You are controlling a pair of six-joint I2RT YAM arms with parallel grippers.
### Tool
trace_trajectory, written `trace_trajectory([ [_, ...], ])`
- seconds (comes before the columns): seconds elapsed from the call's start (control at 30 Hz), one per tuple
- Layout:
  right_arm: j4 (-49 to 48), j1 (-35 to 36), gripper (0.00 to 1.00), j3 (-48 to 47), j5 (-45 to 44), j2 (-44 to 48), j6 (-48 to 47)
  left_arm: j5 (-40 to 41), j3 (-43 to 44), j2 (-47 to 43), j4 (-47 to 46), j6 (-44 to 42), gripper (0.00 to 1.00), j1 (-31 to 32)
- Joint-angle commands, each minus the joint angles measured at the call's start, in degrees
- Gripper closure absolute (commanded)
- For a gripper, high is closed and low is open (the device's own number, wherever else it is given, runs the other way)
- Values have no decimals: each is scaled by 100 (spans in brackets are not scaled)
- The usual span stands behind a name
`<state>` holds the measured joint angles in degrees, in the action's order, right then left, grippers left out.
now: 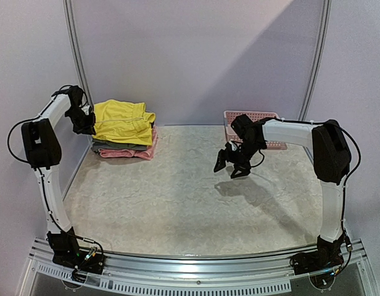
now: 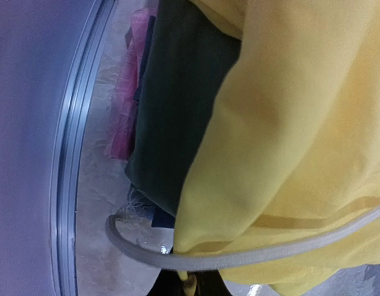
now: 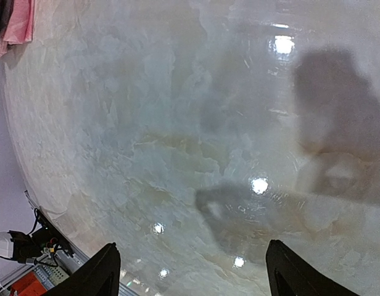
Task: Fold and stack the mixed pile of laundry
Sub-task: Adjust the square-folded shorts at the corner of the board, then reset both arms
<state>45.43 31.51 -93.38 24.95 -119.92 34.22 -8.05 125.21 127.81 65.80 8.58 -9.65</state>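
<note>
A: Quick one. Where's the laundry?

B: Far-left corner of the table [image 1: 177, 203], all in one stack. Yellow shorts [image 1: 121, 121] on top, olive shirt [image 2: 177, 111] under them, pink garment [image 1: 131, 153] at the bottom.

A: Grippers?

B: Left gripper [image 1: 85, 123] is clenched at the stack's left edge. The wrist view shows a sliver of yellow between its tips, so I judge it's pinching the shorts. Right gripper [image 1: 230, 164] hangs over bare table, jaws spread, nothing in them.

A: Risks?

B: Main one: if the left arm pulls away without letting go, it drags the shorts off and probably slews the layers beneath. The shorts also look rumpled, not flat, so a sideways nudge could slide them off the stack. A hard downward push could splay the folds.

A: Anything you can't read?

B: Plenty. The left fingers are cut off at the bottom of the wrist view, so how deep the grip goes is a guess. No shirt logo visible, only a dark folded edge. Can't tell if more garments sit in the stack. Pink basket [image 1: 256, 116] is half behind the right arm and its inside is hidden, so I can't say whether any laundry is in it.
</note>
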Motion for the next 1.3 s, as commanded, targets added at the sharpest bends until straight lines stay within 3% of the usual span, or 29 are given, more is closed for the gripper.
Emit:
trace_trajectory([
  [0.0,-22,56,18,-115,-78,44,-43,696,133,-104,27,373,84,-108],
  [0.2,101,53,17,-704,-183,40,-84,1299,-146,-711,-78,832,45,-71],
  [0.6,878,53,12,-2449,-506,-61,-672,1492,-944,-2149,-25,889,10,403],
  [0.67,999,49,9,-2669,-597,-4,-778,1454,-1158,-2416,-38,880,1,513],
  [0.87,1107,45,1,-2865,-774,226,-932,1348,-1854,-3147,-85,858,0,846],
  [1.27,1213,48,1,-2793,-1339,1013,-1013,1317,-3323,-4649,-542,770,0,1815],
])
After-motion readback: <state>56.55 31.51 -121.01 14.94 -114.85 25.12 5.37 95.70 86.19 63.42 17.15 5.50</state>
